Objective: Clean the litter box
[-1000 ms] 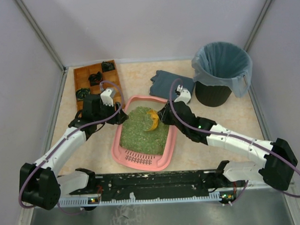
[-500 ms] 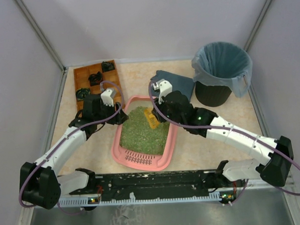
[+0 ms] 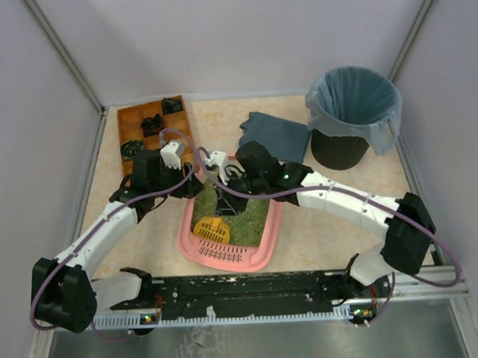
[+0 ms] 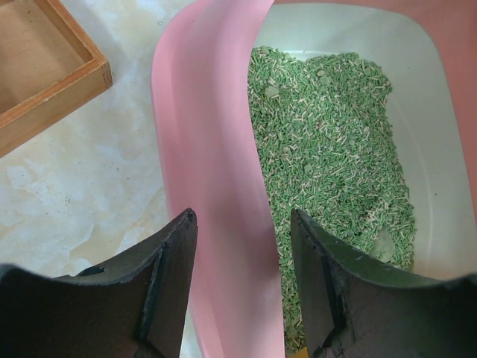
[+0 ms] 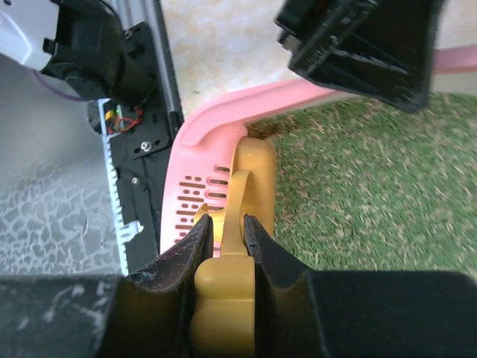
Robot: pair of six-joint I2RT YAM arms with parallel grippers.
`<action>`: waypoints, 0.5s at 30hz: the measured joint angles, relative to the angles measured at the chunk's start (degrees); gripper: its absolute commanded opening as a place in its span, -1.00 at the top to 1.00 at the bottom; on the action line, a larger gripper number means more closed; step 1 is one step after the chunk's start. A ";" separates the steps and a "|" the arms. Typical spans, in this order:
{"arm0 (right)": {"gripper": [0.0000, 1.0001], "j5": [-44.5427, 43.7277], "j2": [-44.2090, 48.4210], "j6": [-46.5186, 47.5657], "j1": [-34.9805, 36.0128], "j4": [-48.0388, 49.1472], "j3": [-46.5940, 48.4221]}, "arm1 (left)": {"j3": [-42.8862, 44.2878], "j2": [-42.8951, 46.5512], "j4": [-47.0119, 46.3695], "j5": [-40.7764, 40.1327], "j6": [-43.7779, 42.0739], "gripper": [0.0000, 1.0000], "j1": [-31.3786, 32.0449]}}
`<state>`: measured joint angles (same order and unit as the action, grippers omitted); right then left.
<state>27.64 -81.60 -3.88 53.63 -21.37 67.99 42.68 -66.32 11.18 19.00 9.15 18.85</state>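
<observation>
The pink litter box [image 3: 267,239] holds green litter [image 3: 252,216] and has a slotted grille [image 3: 223,250] at its near end. My left gripper [image 3: 189,188] straddles its far-left rim [image 4: 216,149], one finger outside and one inside over the litter [image 4: 328,149], part open around the wall. My right gripper [image 3: 223,202] reaches across the box and is shut on the handle of a yellow scoop [image 3: 212,229]. The scoop's head [image 5: 256,175] rests at the near-left end, by the grille [image 5: 195,195]. In the right wrist view the gripper [image 5: 223,224] pinches the handle.
A brown wooden compartment tray [image 3: 133,120] with black parts stands at the far left. A black bin with a blue-grey bag [image 3: 353,110] stands at the far right, a folded grey cloth [image 3: 274,134] beside it. A black rail [image 3: 244,292] runs along the near edge.
My right arm has swung left and nearer across the box, carrying the yellow scoop from the far-right litter to the near-left end by the grille. The left arm has not moved.
</observation>
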 measured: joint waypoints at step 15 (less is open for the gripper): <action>1.00 6.01 -15.39 2.08 -0.61 -2.82 9.75 | 0.26 0.00 0.04 -0.39 0.07 -0.17 -0.63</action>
<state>33.65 -96.99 -1.80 53.01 -24.18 77.73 42.94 -66.32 11.22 18.61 9.21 18.22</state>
